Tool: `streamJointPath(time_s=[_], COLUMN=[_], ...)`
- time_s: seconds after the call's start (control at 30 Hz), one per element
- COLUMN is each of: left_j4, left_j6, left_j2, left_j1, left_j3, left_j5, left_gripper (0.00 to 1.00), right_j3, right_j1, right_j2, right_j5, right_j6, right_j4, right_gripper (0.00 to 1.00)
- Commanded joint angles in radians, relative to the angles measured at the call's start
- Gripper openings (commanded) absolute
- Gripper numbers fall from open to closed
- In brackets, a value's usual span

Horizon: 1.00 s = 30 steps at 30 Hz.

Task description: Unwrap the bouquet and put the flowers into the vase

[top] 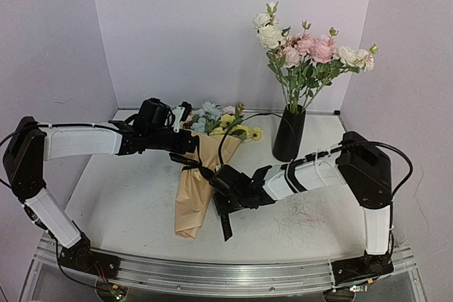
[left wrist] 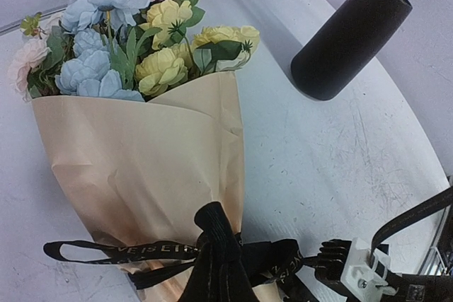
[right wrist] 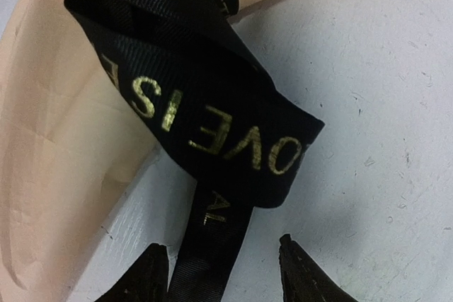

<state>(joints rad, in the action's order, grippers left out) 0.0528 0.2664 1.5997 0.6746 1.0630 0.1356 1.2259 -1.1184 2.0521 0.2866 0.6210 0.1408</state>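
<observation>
White tabletop [top: 120,196], scuffed. Bouquet [top: 195,199]: lying wrapped, just left of right pincer [right wrist: 221,245]. Right pincer: jaws apart, ribbon [right wrist: 212,125] tail running between them (unclamped). Left pincer [top: 187,148]: closed, at the wrap's upper edge, flowers [left wrist: 163,61] just beyond. Vase [top: 288,136]: beyond right pincer, apart, holding roses [top: 311,47].

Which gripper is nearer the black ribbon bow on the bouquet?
Right. The right gripper straddles a tail of the ribbon bow; the left gripper is farther up, near the blooms.
</observation>
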Motion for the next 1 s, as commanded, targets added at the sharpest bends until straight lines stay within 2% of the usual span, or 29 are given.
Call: streamJointPath(time_s=[0.0,0.07,0.13,0.2,0.47,0.67,0.97], left_j4=[-0.018,-0.018,-0.018,-0.018,-0.017,-0.016,-0.005], left_j6=[-0.001,-0.001,-0.001,-0.002,-0.007,-0.004,0.06], left_j2=[-0.034,-0.035,-0.035,-0.035,-0.049,-0.052,-0.098], left_j1=[-0.001,-0.001,-0.001,-0.001,-0.001,-0.001,-0.004], left_j3=[0.005,-0.002,-0.007,-0.011,-0.034,-0.045,-0.093], left_j5=[-0.014,-0.016,-0.02,-0.022,-0.044,-0.068,-0.262], left_gripper=[0.0,0.0,0.0,0.0,0.0,0.0,0.0], right_j3=[0.038,0.044,0.044,0.036,-0.083,-0.162,-0.243], right_j1=[-0.009,-0.009,-0.007,-0.006,0.035,0.108,0.191], right_j2=[0.058,0.068,0.075,0.073,-0.055,-0.134,-0.209], right_j5=[0.039,0.037,0.04,0.063,0.162,0.151,0.168], right_j6=[0.008,0.003,0.009,0.037,0.122,0.142,0.148], right_j4=[-0.125,-0.136,-0.139,-0.163,-0.176,-0.176,-0.173], right_gripper=[0.44,0.31,0.11,0.0,0.0,0.0,0.0])
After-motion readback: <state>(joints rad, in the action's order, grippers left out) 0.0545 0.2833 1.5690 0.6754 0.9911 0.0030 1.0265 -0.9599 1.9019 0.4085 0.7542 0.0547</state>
